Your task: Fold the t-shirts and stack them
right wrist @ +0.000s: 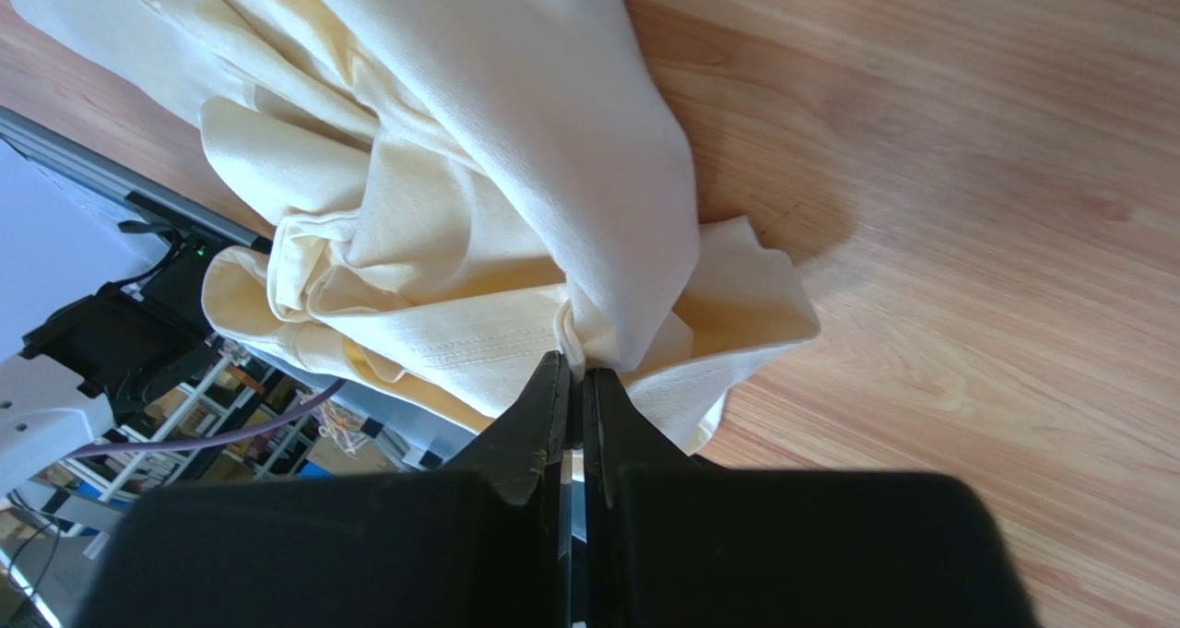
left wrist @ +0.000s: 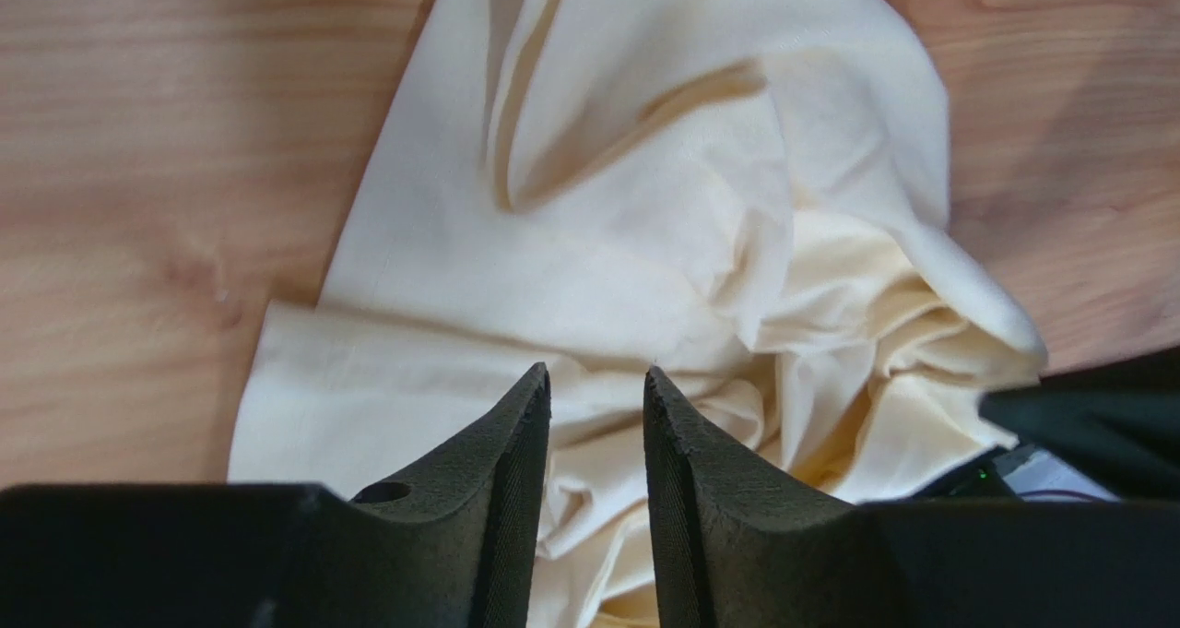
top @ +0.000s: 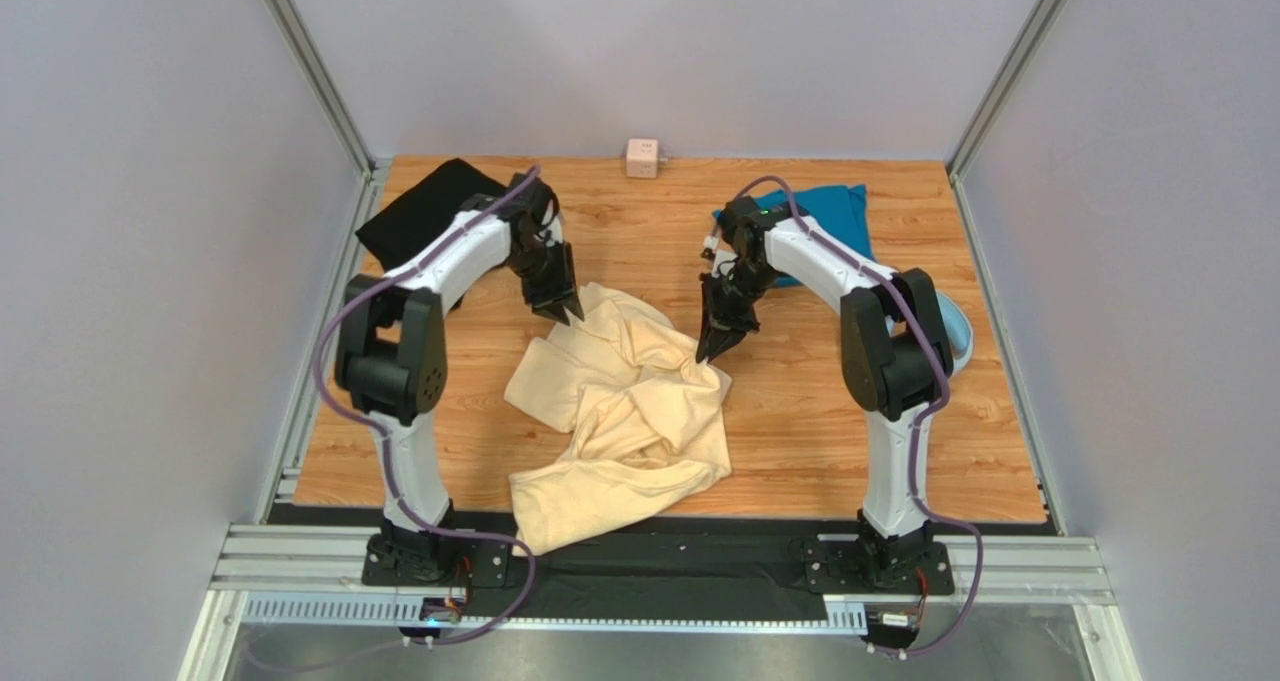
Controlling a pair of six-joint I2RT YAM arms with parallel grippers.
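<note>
The cream-yellow t-shirt (top: 624, 411) lies crumpled in the middle of the wooden table. My left gripper (top: 571, 309) hovers over its far left edge, jaws open with only cloth (left wrist: 623, 213) below them. My right gripper (top: 706, 351) is shut on a fold at the shirt's far right edge (right wrist: 610, 338). The black t-shirt (top: 421, 209) lies at the far left corner, partly behind the left arm. The teal blue t-shirt (top: 827, 224) lies at the far right, partly behind the right arm.
A small pink cube (top: 643, 158) sits at the table's far edge. A light-blue object (top: 956, 336) shows behind the right arm near the right edge. Grey walls and metal posts enclose the table (top: 902, 456).
</note>
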